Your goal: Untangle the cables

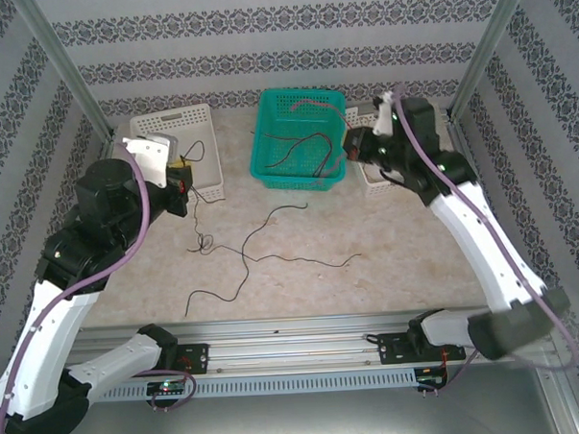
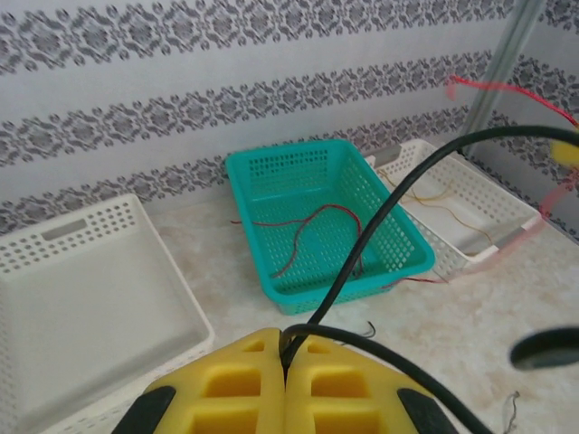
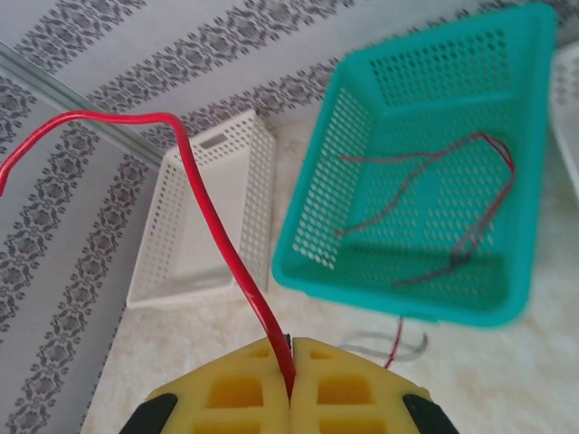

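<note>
Between the yellow fingers (image 2: 226, 384) of our left gripper (image 2: 285, 354), pressed tight together, we pinch a black cable (image 2: 389, 203) that arcs up to the right. Our right gripper (image 3: 291, 366) is likewise clamped on a red cable (image 3: 217, 226), near the right side of the teal basket (image 1: 300, 183), where more red cables (image 2: 308, 231) lie. Loose dark cables (image 1: 262, 247) sprawl tangled on the table (image 1: 407, 260). We see a left white basket (image 1: 170, 118) and a right white basket (image 2: 488, 185) holding yellow-tan wires (image 2: 434, 194).
</note>
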You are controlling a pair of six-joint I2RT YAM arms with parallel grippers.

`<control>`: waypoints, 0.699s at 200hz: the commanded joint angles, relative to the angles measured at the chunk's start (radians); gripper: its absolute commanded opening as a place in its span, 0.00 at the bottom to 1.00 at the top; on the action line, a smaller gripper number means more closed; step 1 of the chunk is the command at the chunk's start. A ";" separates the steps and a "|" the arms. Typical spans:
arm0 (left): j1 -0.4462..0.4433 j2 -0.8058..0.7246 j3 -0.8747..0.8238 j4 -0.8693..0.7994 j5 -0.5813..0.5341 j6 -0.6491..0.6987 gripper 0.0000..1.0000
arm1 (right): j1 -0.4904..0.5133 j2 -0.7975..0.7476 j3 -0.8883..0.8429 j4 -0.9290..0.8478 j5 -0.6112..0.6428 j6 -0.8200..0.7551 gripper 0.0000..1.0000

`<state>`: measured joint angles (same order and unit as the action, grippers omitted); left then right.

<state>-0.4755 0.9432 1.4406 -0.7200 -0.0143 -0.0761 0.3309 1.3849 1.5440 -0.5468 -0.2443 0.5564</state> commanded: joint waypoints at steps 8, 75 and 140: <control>0.012 -0.032 -0.072 0.137 0.086 -0.018 0.00 | 0.005 0.179 0.177 0.034 0.057 -0.057 0.00; 0.012 -0.074 -0.230 0.266 0.110 0.027 0.00 | -0.001 0.594 0.462 0.037 0.137 -0.118 0.00; 0.012 -0.104 -0.326 0.334 0.115 0.017 0.00 | 0.013 0.617 0.764 -0.067 -0.041 -0.072 0.00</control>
<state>-0.4755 0.8631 1.1511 -0.4736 0.0834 -0.0666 0.3321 2.1105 2.1944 -0.6125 -0.2127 0.4713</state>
